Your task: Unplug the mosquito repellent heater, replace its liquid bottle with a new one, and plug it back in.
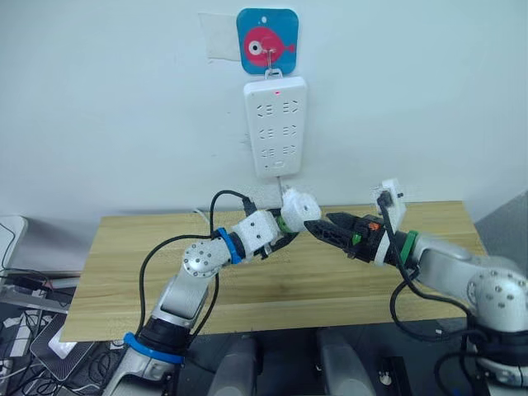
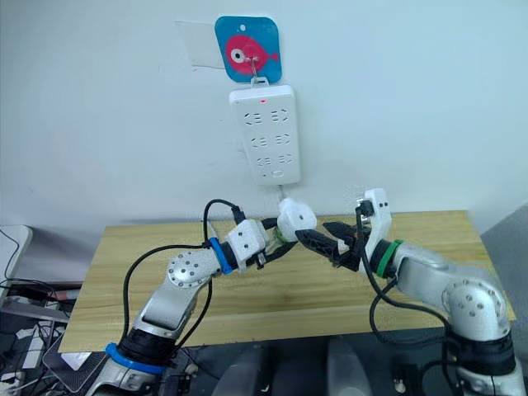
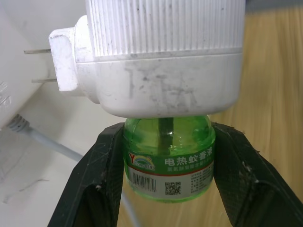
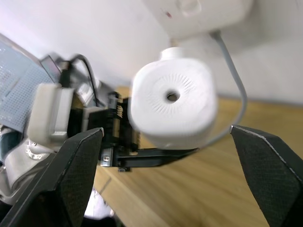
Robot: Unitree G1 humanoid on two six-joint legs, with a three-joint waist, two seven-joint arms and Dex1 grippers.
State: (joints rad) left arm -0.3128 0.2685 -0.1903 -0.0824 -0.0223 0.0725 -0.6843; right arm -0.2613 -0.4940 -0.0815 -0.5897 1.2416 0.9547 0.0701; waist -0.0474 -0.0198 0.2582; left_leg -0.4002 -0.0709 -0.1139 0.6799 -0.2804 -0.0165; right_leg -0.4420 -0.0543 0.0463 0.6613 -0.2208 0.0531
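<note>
Green see-through plastic liquid bottle (image 3: 166, 158) has a label with a small red-and-yellow logo, white Chinese characters reading 电热蚊香液, a barcode and a QR code underneath; the finer print is too small to make out. It's screwed up into the underside of the mosquito repellent heater (image 3: 163, 56), a white rounded plastic unit with fine vertical ribs on its upper body, some grey scuff marks on the smooth band below, and two thin metal prongs sticking out of a little block on one side. The left gripper (image 3: 166, 189) has its two black fingers clamped on either side of the bottle, so it's holding the whole thing by the bottle, with the heater sitting just past the fingertips. In the head views the heater is up in the air above the light wooden counter (image 1: 272, 289), unplugged, just below the long white multi-socket power strip (image 1: 275, 125) that hangs on the wall with a red light lit near its top, under a blue square hook plate with a pink fish (image 1: 267, 41). The right gripper (image 1: 323, 228) is just beside the heater with fingers spread wide, and from its wrist view the heater's round face with radial ribbing and a grey centre hole sits between the open fingers, not touched.
</note>
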